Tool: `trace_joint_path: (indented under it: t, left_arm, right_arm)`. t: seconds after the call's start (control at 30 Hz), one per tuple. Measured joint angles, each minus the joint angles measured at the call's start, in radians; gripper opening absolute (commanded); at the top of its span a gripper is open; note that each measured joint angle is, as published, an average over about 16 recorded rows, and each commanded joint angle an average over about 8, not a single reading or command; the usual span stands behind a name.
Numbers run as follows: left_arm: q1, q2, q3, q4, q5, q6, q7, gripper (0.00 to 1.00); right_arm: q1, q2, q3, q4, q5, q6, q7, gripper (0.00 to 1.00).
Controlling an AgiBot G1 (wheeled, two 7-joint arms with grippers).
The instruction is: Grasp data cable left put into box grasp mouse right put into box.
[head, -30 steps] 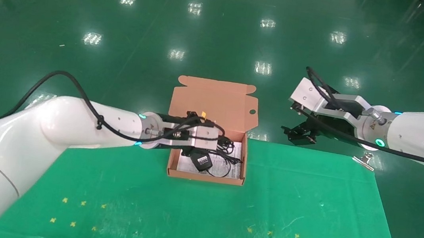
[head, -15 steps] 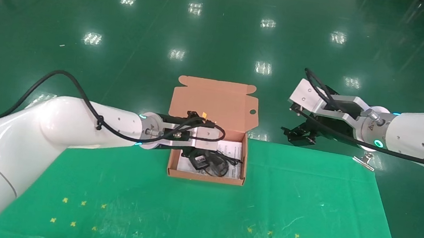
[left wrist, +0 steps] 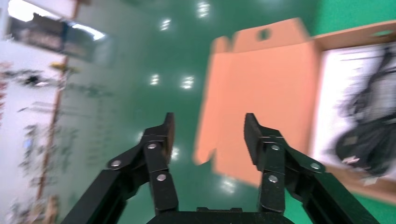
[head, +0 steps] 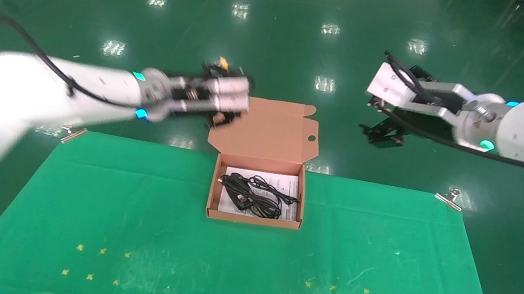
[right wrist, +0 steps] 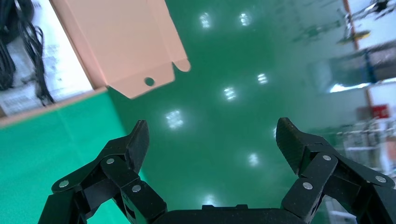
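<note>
The salmon-pink box point(head: 254, 219) stands open at the far middle of the green cloth, its lid point(head: 266, 130) upright. On its white lining lies a black tangle: a dark oblong body that looks like the mouse point(head: 239, 197) and thin black cord loops point(head: 270, 196). I cannot tell the data cable from the mouse's cord. My left gripper point(head: 218, 115) is open and empty, raised behind the lid's left edge. In the left wrist view it point(left wrist: 208, 127) faces the lid point(left wrist: 261, 93), with the tangle point(left wrist: 369, 135) off to one side. My right gripper point(head: 384, 135) is open and empty, over the floor right of the box; it also shows in the right wrist view point(right wrist: 212, 130).
The green cloth point(head: 228, 266) covers the table, held by metal clips at the far left point(head: 71, 133) and far right point(head: 449, 196). Small yellow crosses point(head: 96, 261) mark the near part. Shiny green floor lies beyond the table's far edge.
My left gripper has let go of the black item in the box and has lifted up and back behind the lid. My right arm has risen a little.
</note>
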State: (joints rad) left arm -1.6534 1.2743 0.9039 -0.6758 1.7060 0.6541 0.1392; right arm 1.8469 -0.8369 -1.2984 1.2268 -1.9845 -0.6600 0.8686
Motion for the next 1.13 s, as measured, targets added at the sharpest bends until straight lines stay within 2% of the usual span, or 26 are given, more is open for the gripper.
trace_joint_path:
  t: [0.17,0.33,0.9,1.13]
  left_arm:
    - [-0.004,-0.04,-0.03,-0.03,-0.033,0.014,-0.024,1.0]
    - [0.024,-0.083,-0.068,-0.068,-0.091,0.06,-0.048,1.0]
    - [0.196,-0.263,-0.241,-0.236,-0.366,0.303,-0.135,1.0]
    - [0.233,-0.302,-0.278,-0.272,-0.425,0.355,-0.153,1.0]
  right_arm:
    - [0.005,0.006,0.026,0.015,0.01,-0.032,-0.027,1.0]
    - [-0.026,0.017,0.078,0.024,0.066,-0.08,-0.065,1.0]
    - [-0.25,0.08,0.361,0.034,0.423,-0.308,-0.25,1.0]
    - [-0.298,0.093,0.422,0.036,0.5,-0.356,-0.29,1.0]
